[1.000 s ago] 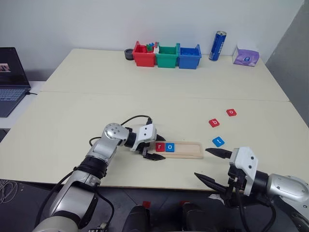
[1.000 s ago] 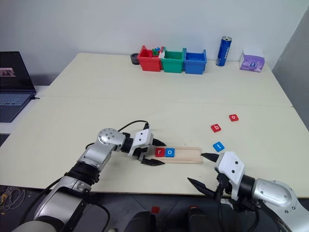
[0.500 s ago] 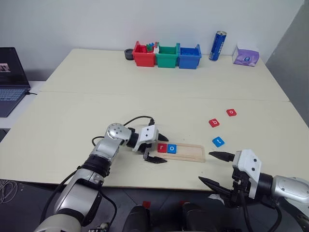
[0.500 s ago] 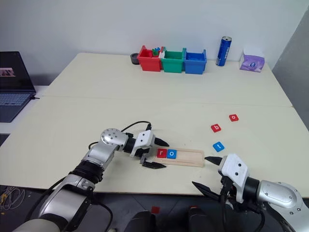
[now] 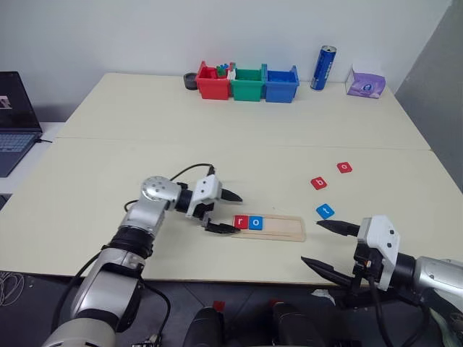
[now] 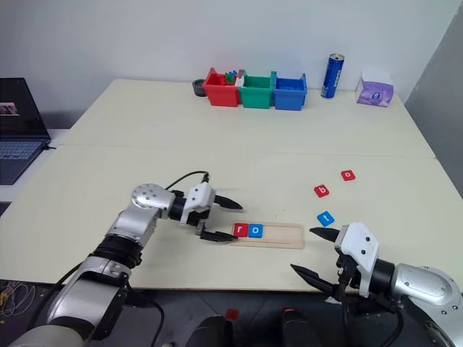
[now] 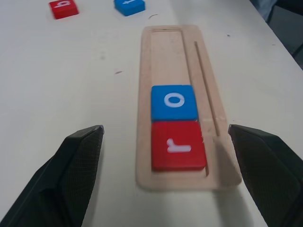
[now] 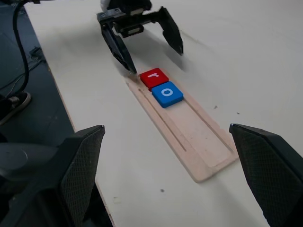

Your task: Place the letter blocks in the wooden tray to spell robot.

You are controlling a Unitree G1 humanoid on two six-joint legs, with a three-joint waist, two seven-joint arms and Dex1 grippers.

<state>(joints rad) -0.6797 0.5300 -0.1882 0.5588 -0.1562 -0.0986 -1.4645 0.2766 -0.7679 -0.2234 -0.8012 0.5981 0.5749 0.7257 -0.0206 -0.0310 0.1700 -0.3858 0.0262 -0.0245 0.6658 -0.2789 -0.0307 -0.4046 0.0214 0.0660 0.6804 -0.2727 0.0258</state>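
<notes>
A pale wooden tray lies on a cream worktop, holding a red "r" block and blue "o" block. The left end effector hovers released at the tray's left end. The right end effector is spread wide, empty, near the blue "t" block.

Laptop cut by the picture's edge; contents of the red bin too small to tell.

Five letter blocks, one wooden tray
</notes>
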